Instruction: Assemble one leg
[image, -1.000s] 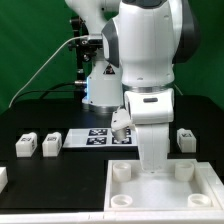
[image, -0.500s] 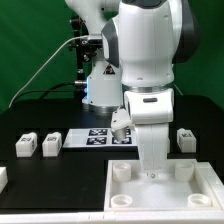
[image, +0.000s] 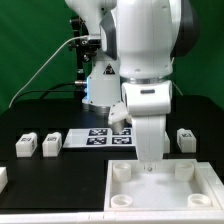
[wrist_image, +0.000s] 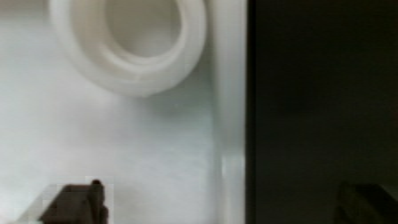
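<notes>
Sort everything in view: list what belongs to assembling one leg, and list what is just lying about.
For the job:
- legs: two at the exterior view's left, two at its right
- square slab with round sockets
- tool, open, over the slab

Lying about:
- marker board
- white piece cut off at the edge, kind unclear
</notes>
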